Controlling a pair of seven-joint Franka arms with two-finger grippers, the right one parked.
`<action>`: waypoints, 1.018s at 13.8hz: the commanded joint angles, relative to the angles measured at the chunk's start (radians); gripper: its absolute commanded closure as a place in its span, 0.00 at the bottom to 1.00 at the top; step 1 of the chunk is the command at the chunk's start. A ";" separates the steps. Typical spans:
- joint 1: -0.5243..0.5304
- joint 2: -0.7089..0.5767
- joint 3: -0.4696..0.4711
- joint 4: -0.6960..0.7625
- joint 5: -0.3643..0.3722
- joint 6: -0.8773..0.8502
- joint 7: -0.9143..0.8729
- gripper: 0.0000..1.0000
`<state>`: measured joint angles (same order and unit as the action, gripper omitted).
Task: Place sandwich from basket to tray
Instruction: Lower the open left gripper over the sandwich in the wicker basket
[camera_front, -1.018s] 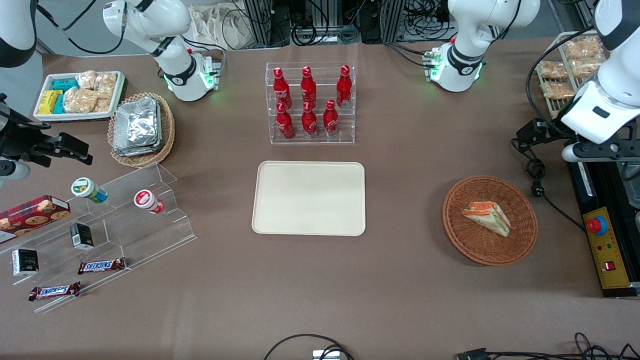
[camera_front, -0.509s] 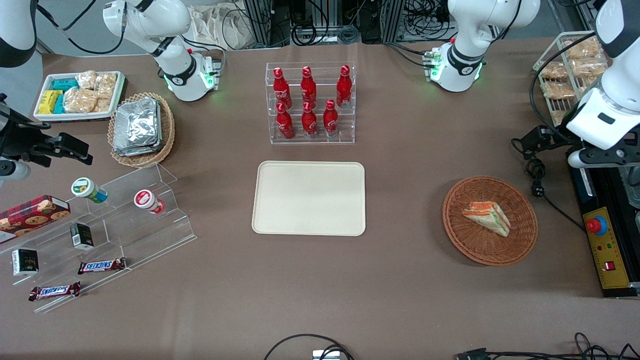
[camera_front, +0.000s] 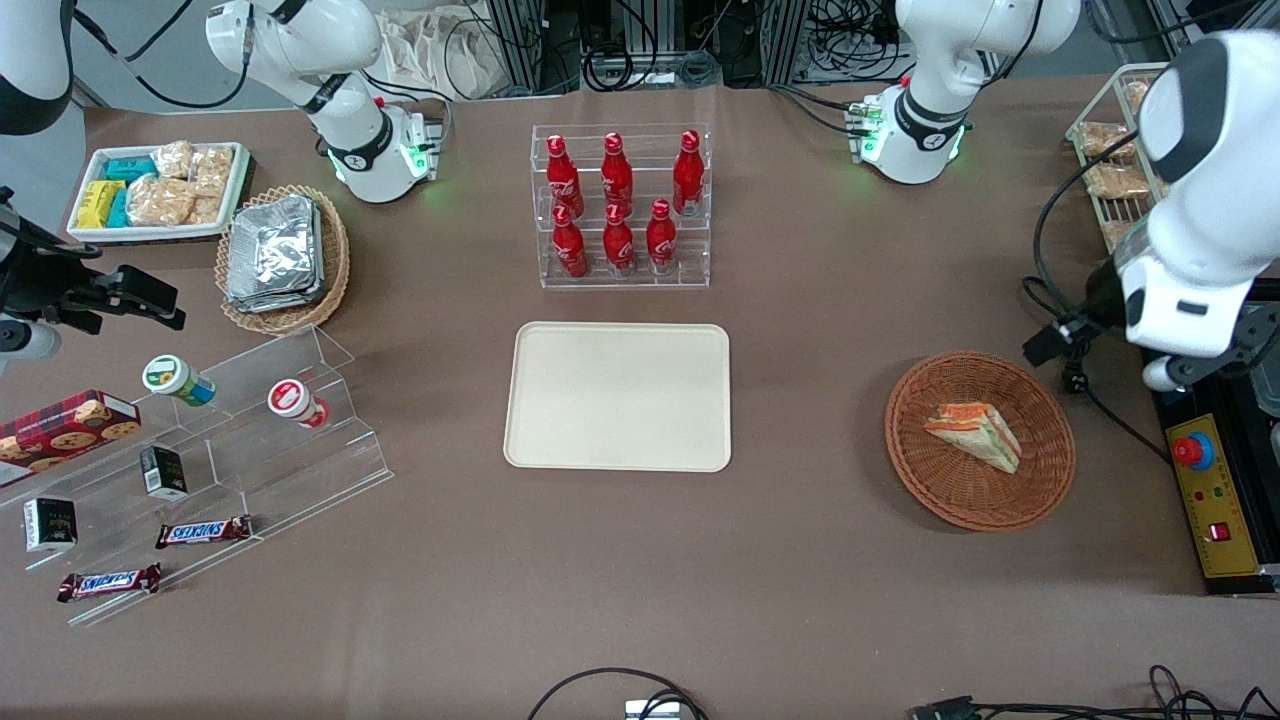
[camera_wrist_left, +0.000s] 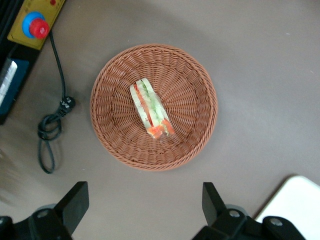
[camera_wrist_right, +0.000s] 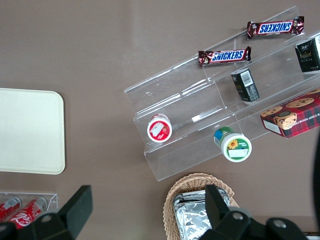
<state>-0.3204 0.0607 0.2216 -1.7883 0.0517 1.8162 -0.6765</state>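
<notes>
Beside basket (camera_wrist_left: 154, 107), cable (camera_wrist_left: 50, 131); gripper (camera_wrist_left: 142, 210) above, jaws spread.

- My gripper (camera_wrist_left: 142, 205) hangs high above the table with its fingers spread wide, holding nothing.
- The sandwich (camera_front: 975, 435), a pale wedge with orange and green layers, lies in the round reddish-brown basket (camera_front: 1040, 480).
- The cream tray (camera_front: 618, 396) lies flat, well apart from the basket.
</notes>
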 joint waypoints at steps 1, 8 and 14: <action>0.007 0.101 -0.007 -0.009 0.013 0.075 -0.162 0.00; 0.032 0.218 -0.005 -0.199 0.013 0.440 -0.268 0.00; 0.032 0.261 -0.004 -0.250 -0.001 0.523 -0.337 0.00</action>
<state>-0.2943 0.3106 0.2232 -2.0235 0.0500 2.2921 -0.9797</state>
